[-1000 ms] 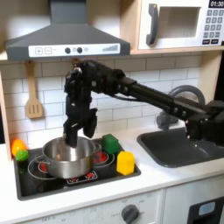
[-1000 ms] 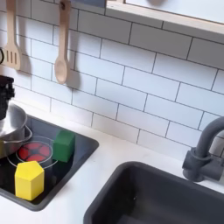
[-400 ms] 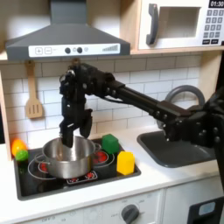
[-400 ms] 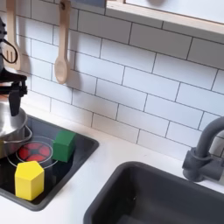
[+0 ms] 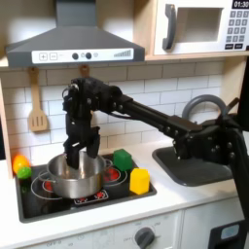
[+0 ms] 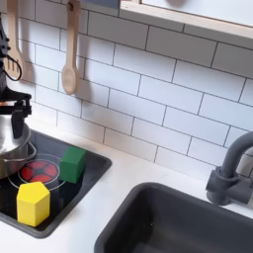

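In the first exterior view the gripper (image 5: 76, 153) is hanging at the end of the black arm (image 5: 146, 105), pointing straight down over the steel pot (image 5: 76, 176), its fingertips reaching just inside the pot's rim toward the first exterior view's left; the fingers are parted wide, not pinching the rim or anything inside. The pot is sitting on the black toy stove top (image 5: 97, 197), on the burner nearer the first exterior view's left. A green block (image 5: 123, 159) is resting on the stove behind the pot toward the first exterior view's right, and a yellow block (image 5: 140, 180) is standing at the stove's front corner on that same side, both apart from the pot. At the stove's far edge on the first exterior view's left, a yellow and green toy (image 5: 20, 166) is lying just beside the pot. A wooden spatula (image 5: 37, 105) is hanging on the white tiled wall under the range hood (image 5: 73, 41). In the second exterior view the pot (image 6: 10, 150) is showing at the second exterior view's left edge, with the green block (image 6: 71, 164) near it, the yellow block (image 6: 33, 204) closer to the front, a wooden spoon (image 6: 68, 59) hanging on the tiles, and the dark sink (image 6: 168, 221) and faucet (image 6: 229, 170) filling the second exterior view's right.
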